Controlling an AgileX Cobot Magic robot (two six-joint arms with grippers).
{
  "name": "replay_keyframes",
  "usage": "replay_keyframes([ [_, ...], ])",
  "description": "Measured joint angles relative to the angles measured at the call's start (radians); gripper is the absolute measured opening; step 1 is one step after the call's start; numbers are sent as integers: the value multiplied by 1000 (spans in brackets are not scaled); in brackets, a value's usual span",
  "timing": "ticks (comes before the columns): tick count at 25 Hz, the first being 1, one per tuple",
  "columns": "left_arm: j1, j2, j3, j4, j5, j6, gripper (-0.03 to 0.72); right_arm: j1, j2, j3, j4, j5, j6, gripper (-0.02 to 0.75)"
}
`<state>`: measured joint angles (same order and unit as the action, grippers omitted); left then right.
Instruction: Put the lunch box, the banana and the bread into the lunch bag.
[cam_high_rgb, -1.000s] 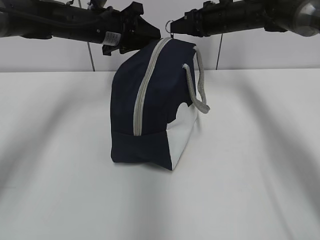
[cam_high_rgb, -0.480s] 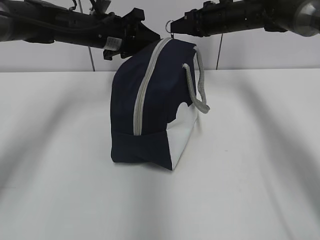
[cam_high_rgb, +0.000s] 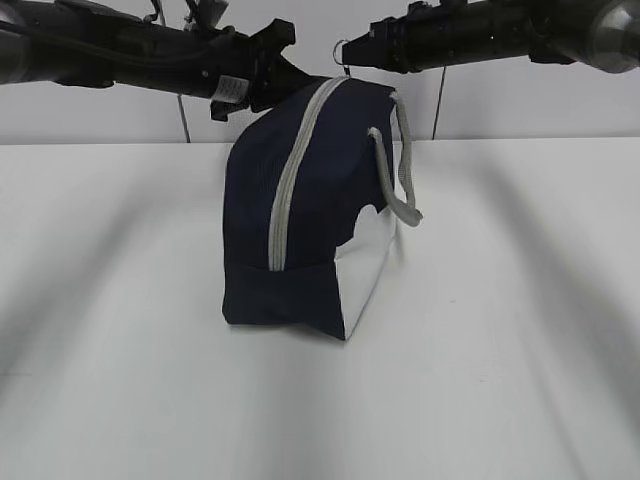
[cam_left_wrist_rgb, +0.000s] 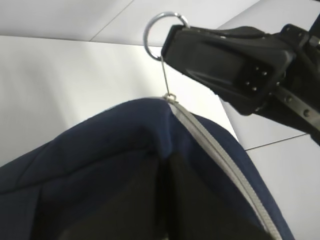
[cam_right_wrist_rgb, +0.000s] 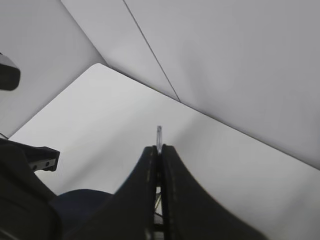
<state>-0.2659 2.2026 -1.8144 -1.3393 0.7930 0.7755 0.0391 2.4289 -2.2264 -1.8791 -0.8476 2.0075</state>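
The navy lunch bag (cam_high_rgb: 300, 230) stands on the white table, its grey zipper (cam_high_rgb: 288, 180) running up over the top. My right gripper (cam_high_rgb: 350, 55) is shut on the metal ring pull (cam_high_rgb: 341, 48) above the bag's top. In the right wrist view the ring (cam_right_wrist_rgb: 159, 132) pokes out between the closed fingertips. My left gripper (cam_high_rgb: 285, 82) presses into the bag's top left corner. Its dark fingers (cam_left_wrist_rgb: 130, 200) stand close together, pinching a fold of navy fabric (cam_left_wrist_rgb: 100, 145). The lunch box, the banana and the bread are out of view.
A grey webbing handle (cam_high_rgb: 402, 170) hangs down the bag's right side above a white side panel (cam_high_rgb: 365, 270). White table (cam_high_rgb: 500, 350) spreads all round the bag, with a pale wall behind. Both dark arms reach in near the top edge.
My left gripper has moved right and down onto the bag's top corner and closed there. The bag has shifted slightly right. The right gripper has stayed on the ring.
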Motion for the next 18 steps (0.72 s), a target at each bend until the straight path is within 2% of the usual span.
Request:
replay_keyframes([
  [8, 7, -18, -38, 24, 52, 7, 14, 0, 0, 0, 0, 71, 88, -16],
  [18, 7, -19, -90, 47, 119, 8, 14, 0, 12, -2, 16, 89, 103, -16],
])
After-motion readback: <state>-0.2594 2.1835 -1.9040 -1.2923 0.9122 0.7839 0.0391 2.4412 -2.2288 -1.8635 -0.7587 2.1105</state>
